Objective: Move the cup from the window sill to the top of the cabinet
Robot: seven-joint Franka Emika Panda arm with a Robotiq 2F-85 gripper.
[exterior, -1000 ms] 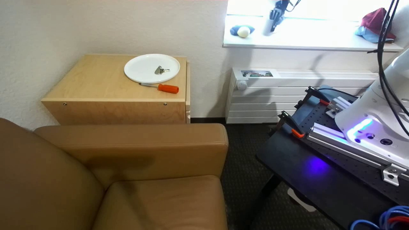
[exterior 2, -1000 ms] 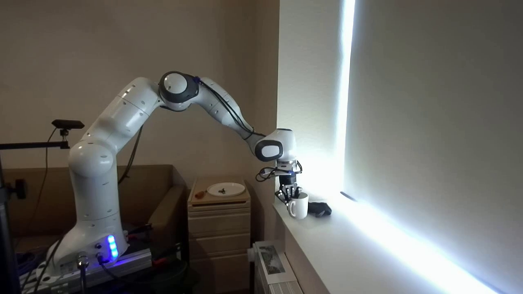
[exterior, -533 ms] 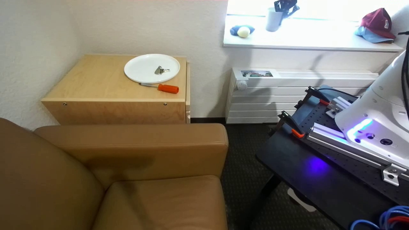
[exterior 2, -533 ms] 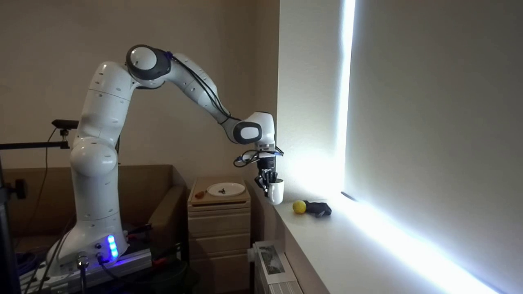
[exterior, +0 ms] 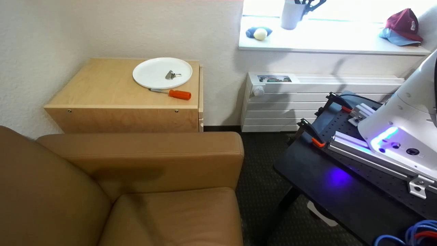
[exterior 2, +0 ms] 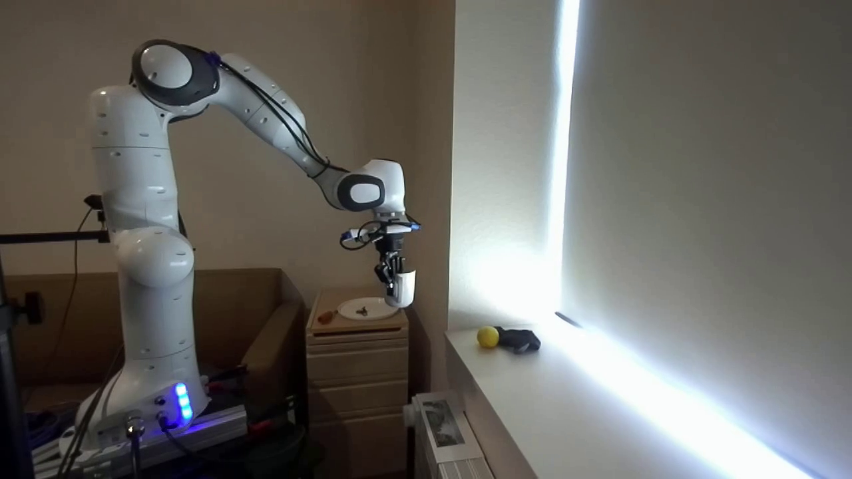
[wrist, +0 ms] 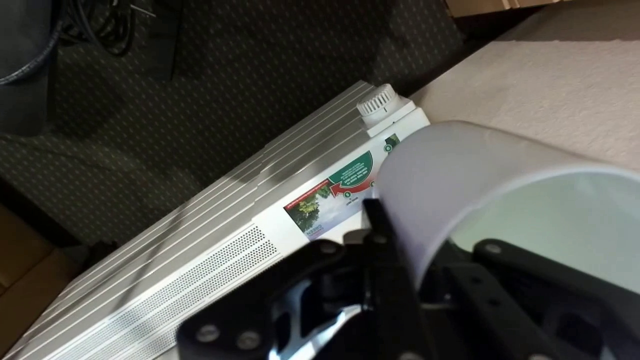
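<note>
while white mug [exterior 2: 405,291] hangs in air, apart from window sill [exterior 2: 506,392], gripper [exterior 2: 395,284] pinches its wall, jaws nearly together, one finger inside, one outside; radiator [wrist: 240,237] lower down; white plate [exterior: 150,73] on wooden drawer cabinet [exterior 2: 356,392].

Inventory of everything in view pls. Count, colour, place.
cup: 1, white, held aloft
window sill: 1, white, above radiator
cabinet: 1, light wood, beside sofa
plate: 1, white, on cabinet
keys: count unclear, silver, on plate
screwdriver: 1, orange-handled, on cabinet
ball: 1, yellow, on sill
unidentified item: 1, dark, beside ball
cap: 1, maroon, on sill atop something light blue
radiator: 1, white, below sill
sofa: 1, brown, beside cabinet
table: 1, black, near radiator
clamps: 2, black and orange, table edge
cables: count unclear, blue and red, on table
stand: 1, black, behind arm
arm: 1, white, on table
fingers: 2, black, closed on cup
</note>
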